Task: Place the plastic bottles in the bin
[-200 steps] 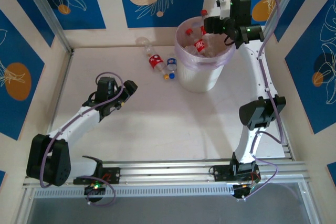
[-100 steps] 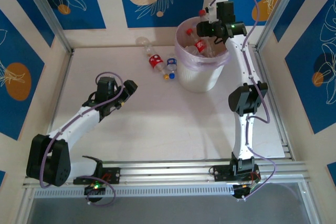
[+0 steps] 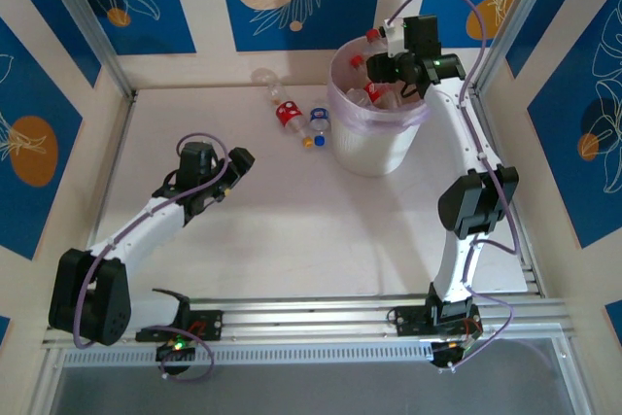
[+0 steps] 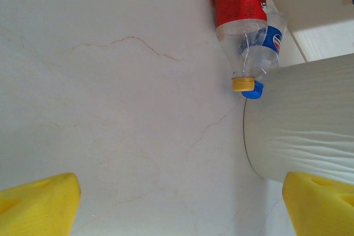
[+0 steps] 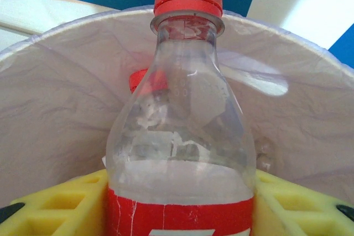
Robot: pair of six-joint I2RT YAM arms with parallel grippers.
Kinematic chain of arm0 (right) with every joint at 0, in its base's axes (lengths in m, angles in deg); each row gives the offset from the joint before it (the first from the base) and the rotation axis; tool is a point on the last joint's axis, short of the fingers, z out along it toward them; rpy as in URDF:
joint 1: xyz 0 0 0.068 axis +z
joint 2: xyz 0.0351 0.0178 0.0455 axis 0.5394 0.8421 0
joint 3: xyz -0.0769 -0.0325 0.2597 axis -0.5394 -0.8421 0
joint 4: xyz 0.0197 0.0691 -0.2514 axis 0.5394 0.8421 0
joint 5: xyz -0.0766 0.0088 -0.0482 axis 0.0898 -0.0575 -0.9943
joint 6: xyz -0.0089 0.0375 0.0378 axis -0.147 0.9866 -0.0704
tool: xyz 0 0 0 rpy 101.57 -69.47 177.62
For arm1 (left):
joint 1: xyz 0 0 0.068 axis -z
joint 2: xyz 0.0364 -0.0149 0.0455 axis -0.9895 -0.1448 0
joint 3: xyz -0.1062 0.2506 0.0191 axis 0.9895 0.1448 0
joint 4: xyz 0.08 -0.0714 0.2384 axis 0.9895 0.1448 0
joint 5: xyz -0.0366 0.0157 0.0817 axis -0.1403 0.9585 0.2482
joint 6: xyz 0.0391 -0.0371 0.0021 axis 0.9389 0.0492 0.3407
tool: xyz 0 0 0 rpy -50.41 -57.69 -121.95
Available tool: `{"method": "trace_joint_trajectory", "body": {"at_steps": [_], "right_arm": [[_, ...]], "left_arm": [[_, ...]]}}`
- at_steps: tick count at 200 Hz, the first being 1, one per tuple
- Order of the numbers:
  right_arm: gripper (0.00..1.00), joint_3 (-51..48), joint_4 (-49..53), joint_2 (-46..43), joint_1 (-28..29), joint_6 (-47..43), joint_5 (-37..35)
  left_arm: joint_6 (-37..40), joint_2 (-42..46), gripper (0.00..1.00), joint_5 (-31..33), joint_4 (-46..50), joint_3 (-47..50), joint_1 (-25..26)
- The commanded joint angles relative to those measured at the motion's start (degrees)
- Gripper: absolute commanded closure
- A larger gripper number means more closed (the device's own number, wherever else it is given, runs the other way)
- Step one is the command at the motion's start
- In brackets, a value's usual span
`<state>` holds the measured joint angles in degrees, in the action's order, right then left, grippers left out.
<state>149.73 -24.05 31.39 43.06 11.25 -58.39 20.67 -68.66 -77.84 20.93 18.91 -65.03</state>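
Right wrist: R end effector (image 5: 180, 205) clamps bottle (image 5: 182, 131), bin (image 5: 61, 87) behind | L end effector (image 4: 180, 205) apart

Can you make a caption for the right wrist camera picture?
The right gripper clasps a red-capped bottle, with the bag-lined bin behind it.

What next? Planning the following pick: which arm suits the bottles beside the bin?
Left: the left gripper, open, faces the red-labelled bottle beside the bin; the right gripper holds a red-capped bottle above it.
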Motion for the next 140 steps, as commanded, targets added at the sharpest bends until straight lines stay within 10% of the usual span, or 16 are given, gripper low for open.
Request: {"method": "trace_joint_trajectory", "body": {"at_steps": [1,93,140], "right_arm": [[0.45,-0.66,0.95,-2.19,-0.72,-0.74,0.25],[0.19,2.78,2.51,-1.68,-2.4,0.3,0.55],[0.23,14.47,9.74,1.29,-1.97,0.22,0.48]], "left_arm": [[-0.89,0.56,0.06,0.59,-0.77,0.71,0.43],[0.92,-0.16,0.06,1.48,0.73,-0.76,0.43],[3.11,-5.69,0.06,1.58,0.6,-6.38,0.82]]}}
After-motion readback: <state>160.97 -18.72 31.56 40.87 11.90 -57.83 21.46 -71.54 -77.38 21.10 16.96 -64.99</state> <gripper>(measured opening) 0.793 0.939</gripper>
